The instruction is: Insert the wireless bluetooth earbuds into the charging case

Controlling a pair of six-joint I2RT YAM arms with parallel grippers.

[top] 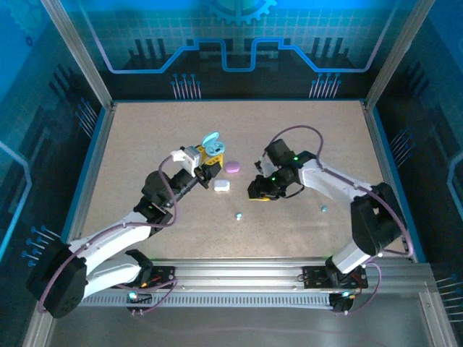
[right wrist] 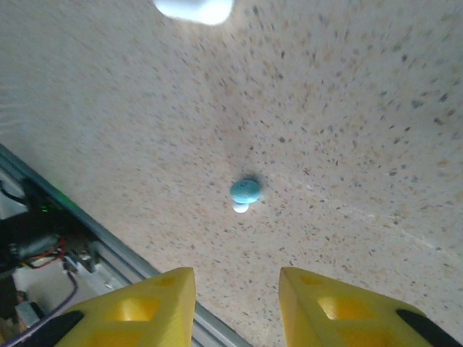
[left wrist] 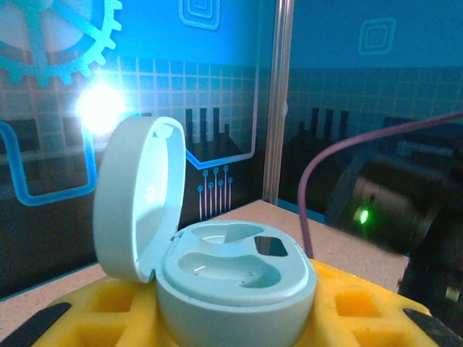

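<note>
the open charging case is grasped by the left tool, left of centre in the top view. the released, empty right tool is to be centred over the teal earbud, mid-frame on the table, before clenching.

Ana: Can the right tool get down to the blue bud?
Ben: Yes. The counter is bare all round it (only a tiny white bit touches it).
Ana: What blocks the middle?
Ben: The white case and the pink case, near each other, between the two arms. The far half of the counter is wide open.
</note>
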